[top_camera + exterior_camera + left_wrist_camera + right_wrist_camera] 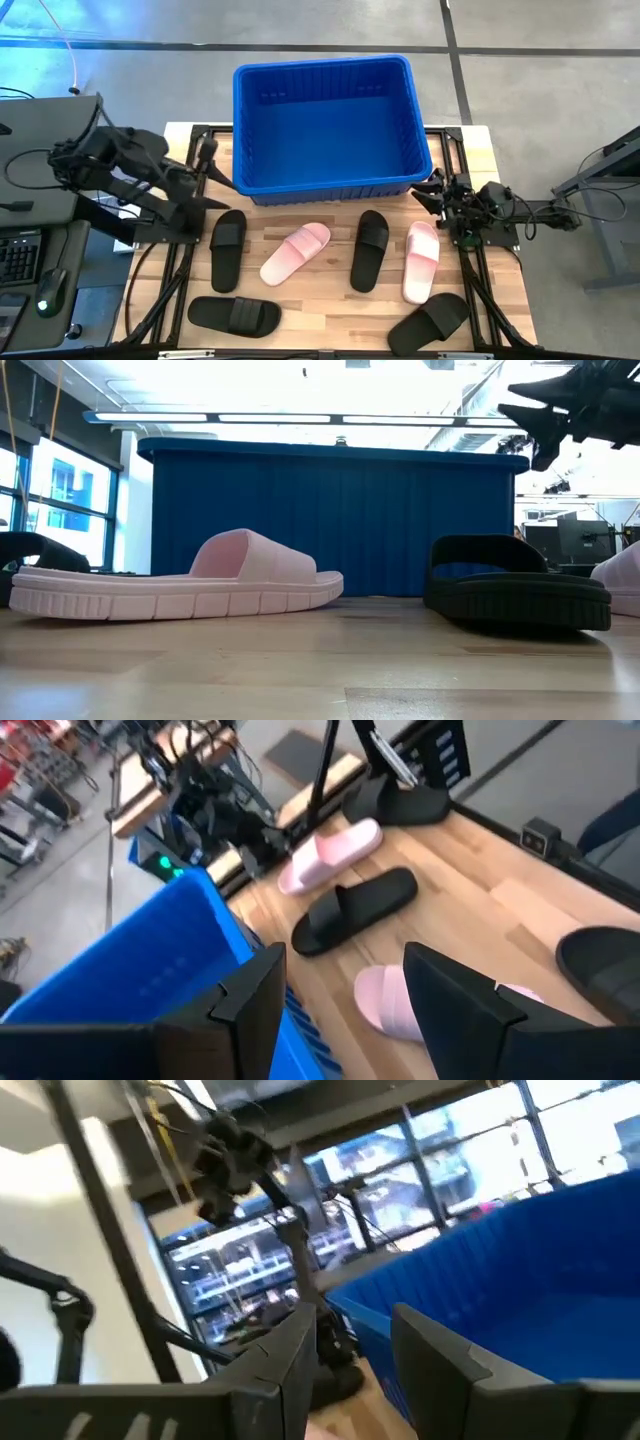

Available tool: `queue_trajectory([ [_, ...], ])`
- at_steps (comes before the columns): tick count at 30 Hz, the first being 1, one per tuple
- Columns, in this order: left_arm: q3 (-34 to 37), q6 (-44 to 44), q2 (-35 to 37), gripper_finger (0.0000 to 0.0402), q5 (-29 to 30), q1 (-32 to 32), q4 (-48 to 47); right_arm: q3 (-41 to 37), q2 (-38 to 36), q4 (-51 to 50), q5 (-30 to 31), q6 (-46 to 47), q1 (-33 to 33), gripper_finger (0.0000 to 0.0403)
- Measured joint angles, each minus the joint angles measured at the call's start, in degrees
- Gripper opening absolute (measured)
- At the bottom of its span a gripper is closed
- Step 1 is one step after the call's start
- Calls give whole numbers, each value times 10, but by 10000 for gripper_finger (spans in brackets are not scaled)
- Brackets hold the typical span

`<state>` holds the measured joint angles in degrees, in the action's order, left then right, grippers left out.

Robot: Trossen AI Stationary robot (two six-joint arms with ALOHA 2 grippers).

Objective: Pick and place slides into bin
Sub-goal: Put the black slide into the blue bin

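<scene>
The blue bin (325, 125) stands at the table's far middle and holds no slide that I can see. Six slides lie soles down on the table in front of it: black (228, 250), pink (296, 252), black (370, 250), pink (421, 260), and two black ones near the front edge (234, 315) (430, 322). My left gripper (212, 175) is open and empty, beside the bin's near left corner; its wrist view (340, 1010) looks over a pink slide (395, 1005). My right gripper (426, 196) is open and empty by the bin's near right corner (520, 1270), raised above the table (555, 410).
Black metal frame rails (470, 250) run along the table's left and right sides. A keyboard and a mouse (48, 290) lie off the table on the left. Bare wood (330, 310) shows between the two front black slides.
</scene>
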<state>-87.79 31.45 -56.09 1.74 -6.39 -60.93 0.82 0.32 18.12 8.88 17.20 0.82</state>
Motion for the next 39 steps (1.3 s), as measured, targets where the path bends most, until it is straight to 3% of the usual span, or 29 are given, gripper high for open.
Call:
queue_trajectory([
  [7, 0, -10, -30, 193, 26, 0, -2, 2, 0, 277, -145, -11, 11, 124],
  [10, 0, -19, -34, 193, 43, 0, -2, 8, 0, 327, -207, -26, 23, 124],
  [13, 0, -20, -34, 193, 62, 0, -2, 60, 12, 267, -201, -56, 35, 124],
  [17, 0, -32, -34, 193, 80, 0, -2, 198, 69, 82, -152, -95, 42, 124],
  [21, 0, -34, -34, 193, 80, 0, -2, 330, 196, -120, -90, -54, 47, 124],
  [25, 0, -50, -34, 193, 94, 0, -2, 418, 338, -243, -96, 28, 57, 124],
  [30, 0, -67, -34, 193, 97, 0, -10, 469, 514, -288, -175, 85, 102, 124],
  [33, 0, -67, -34, 193, 97, 0, -10, 482, 604, -289, -182, 86, 134, 124],
  [39, 0, -67, -34, 193, 96, 0, -11, 503, 761, -316, -184, 211, 185, 124],
])
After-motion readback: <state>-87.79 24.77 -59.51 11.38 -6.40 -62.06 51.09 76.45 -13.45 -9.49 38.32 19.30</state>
